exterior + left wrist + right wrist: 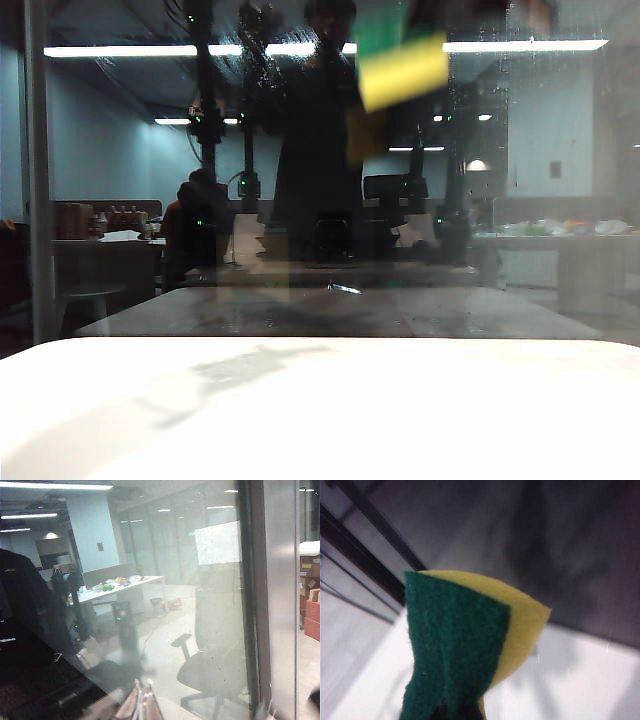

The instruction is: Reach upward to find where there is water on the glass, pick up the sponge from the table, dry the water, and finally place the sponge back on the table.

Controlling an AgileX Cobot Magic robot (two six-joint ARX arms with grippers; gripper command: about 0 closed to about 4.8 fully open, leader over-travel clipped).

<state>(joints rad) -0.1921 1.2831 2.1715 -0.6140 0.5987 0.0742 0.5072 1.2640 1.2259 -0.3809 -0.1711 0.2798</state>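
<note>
**Exterior view: sponge up high at the glass, wiping stage**

Exterior view shows me the sponge (402, 62) raised near the top of the glass (560, 150), well above the table (320, 420). The right gripper (455, 714) is barely visible in its own wrist view, just under the sponge; its fingers are pressed tight on the foam, which bulges and folds out of the pinch. The left gripper (141, 705) sits high beside the glass, near the grey frame bar (280, 600); I cannot tell whether its fingers are spread or together.

The water (470, 105) reads as faint whitish specks and streaks on the pane, just beside the sponge on the side away from the frame bar.

My worries from here: the pinch takes only one end of the sponge, so pressing hard against the glass could bend it or twist it out of the fingers. The green scouring face is coarse and fibrous, the yellow foam soft and absorbent; if the green side meets the glass, I judge it will smear rather than dry. The pane is smooth, dark and mirror-like, so reflections could mask leftover droplets.
</note>
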